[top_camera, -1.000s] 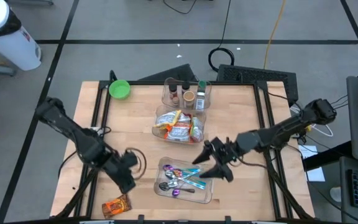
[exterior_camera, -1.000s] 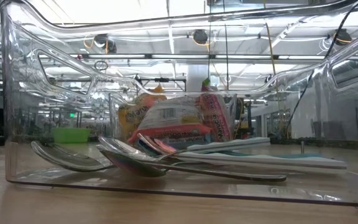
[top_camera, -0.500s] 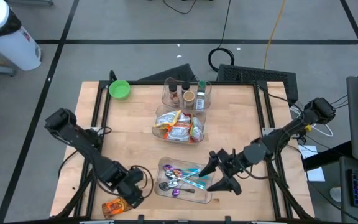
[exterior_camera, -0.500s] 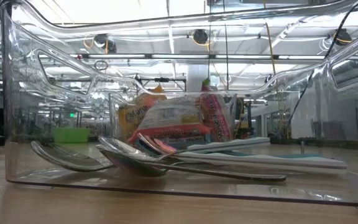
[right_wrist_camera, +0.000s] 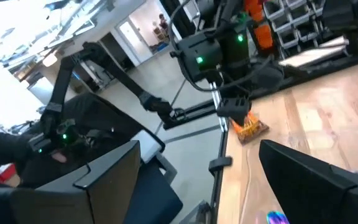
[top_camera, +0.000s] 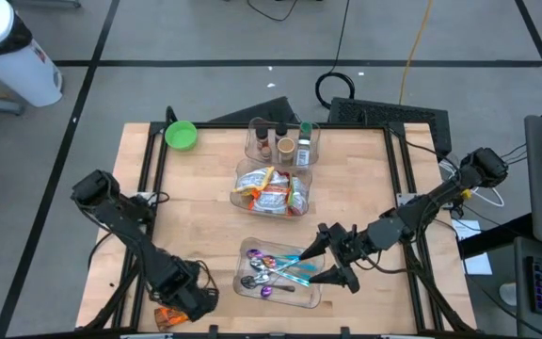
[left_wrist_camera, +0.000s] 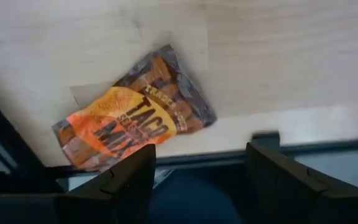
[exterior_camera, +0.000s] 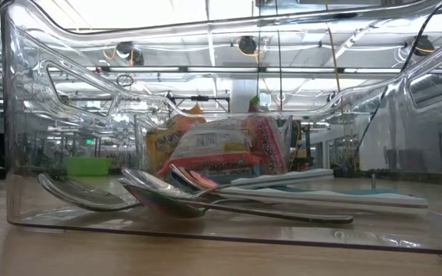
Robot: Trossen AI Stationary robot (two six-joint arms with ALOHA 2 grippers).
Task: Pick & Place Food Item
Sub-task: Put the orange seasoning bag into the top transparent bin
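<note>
An orange and brown taco seasoning packet (left_wrist_camera: pixel 135 118) lies flat on the wood at the table's near left corner, close to the near edge. In the high view only its left part (top_camera: pixel 163 316) shows beside my left gripper (top_camera: pixel 194 301). My left gripper (left_wrist_camera: pixel 197 180) is open above the packet's near side and touches nothing. My right gripper (top_camera: pixel 316 262) is open and empty, level with the right end of the clear spoon bin (top_camera: pixel 278 273). The right wrist view shows the packet (right_wrist_camera: pixel 251 127) far off below the left arm.
The spoon bin holds several spoons (exterior_camera: pixel 190 195). Behind it stand a clear bin of food packets (top_camera: pixel 271 191) and a clear bin of small bottles (top_camera: pixel 283 141). A green bowl (top_camera: pixel 181 135) sits at the far left corner. Bare wood lies left of the bins.
My left gripper has gone toward the table's near edge and down over the taco packet, staying open. My right gripper has gone a little toward the near edge, beside the spoon bin's right end. The packet has not moved.
</note>
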